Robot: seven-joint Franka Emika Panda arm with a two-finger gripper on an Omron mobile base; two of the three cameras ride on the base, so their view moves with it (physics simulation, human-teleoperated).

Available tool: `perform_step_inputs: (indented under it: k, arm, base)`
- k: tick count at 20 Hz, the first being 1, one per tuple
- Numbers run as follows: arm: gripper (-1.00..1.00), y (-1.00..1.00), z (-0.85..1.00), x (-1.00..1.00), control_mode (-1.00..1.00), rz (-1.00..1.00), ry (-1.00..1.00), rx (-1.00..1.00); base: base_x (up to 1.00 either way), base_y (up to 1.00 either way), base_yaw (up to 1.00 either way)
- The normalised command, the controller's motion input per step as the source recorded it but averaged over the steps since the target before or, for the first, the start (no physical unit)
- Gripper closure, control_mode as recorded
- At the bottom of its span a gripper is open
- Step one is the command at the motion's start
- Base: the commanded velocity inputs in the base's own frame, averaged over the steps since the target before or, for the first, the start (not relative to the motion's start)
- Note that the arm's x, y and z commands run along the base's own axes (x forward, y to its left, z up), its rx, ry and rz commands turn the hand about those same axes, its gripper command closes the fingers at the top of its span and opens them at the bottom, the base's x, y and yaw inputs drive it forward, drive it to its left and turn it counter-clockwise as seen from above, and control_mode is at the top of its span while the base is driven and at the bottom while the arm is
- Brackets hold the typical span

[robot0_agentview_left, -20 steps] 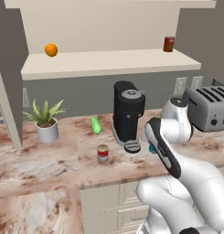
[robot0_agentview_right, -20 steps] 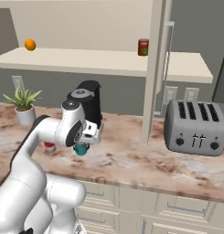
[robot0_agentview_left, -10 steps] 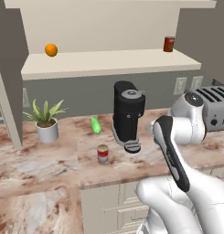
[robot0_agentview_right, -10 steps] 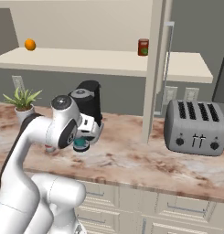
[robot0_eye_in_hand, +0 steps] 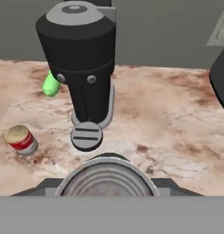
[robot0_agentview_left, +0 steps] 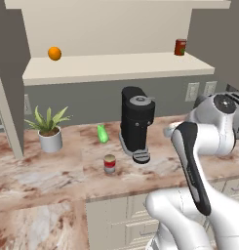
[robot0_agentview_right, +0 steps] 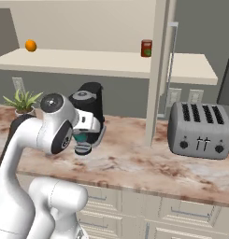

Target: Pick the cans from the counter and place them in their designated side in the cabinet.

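My gripper (robot0_agentview_right: 83,136) hangs just above the counter (robot0_agentview_right: 134,163) in front of the coffee machine, shut on the teal-blue can (robot0_agentview_right: 80,137). In the hand view that can's grey ribbed lid (robot0_eye_in_hand: 107,180) sits between the fingertips (robot0_eye_in_hand: 45,185). The red can with a white band (robot0_agentview_left: 109,163) stands on the counter (robot0_agentview_left: 52,176) left of the machine's drip tray, also seen as the red can (robot0_eye_in_hand: 22,139). The open cabinet shelf (robot0_agentview_left: 116,66) runs above, the same cabinet shelf (robot0_agentview_right: 88,63) seen from the other side.
A black coffee machine (robot0_agentview_left: 137,122) stands mid-counter beside a green bottle (robot0_agentview_left: 102,134) and a potted plant (robot0_agentview_left: 49,129). A toaster (robot0_agentview_right: 203,130) sits to the right. On the shelf are an orange (robot0_agentview_left: 54,53) and a dark red can (robot0_agentview_left: 180,47).
The arm's elbow has swung up and to the right, and the gripper has risen slightly with the teal-blue can still in it. The red can has not moved.
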Motion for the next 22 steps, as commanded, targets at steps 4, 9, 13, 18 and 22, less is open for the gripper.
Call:
perform_step_inputs:
  k: [4, 9, 13, 18, 22]
  arm:
    - [1.0, -0.09, 0.52, -0.18, -1.0, 0.0, -0.09, -0.03]
    - [1.0, -0.1, 0.52, -0.15, -1.0, 0.0, -0.07, -0.03]
    - [1.0, -0.12, 0.5, -0.22, -1.0, 0.0, -0.05, -0.03]
    - [1.0, -0.1, 0.45, -0.32, -1.0, 0.0, -0.05, -0.03]
    - [1.0, -0.01, 0.42, -0.21, -1.0, 0.0, -0.05, -0.02]
  base:
    - [0.0, 0.0, 0.0]
    - [0.0, 0.0, 0.0]
    - [0.0, 0.0, 0.0]
    - [0.0, 0.0, 0.0]
    - [0.0, 0.0, 0.0]
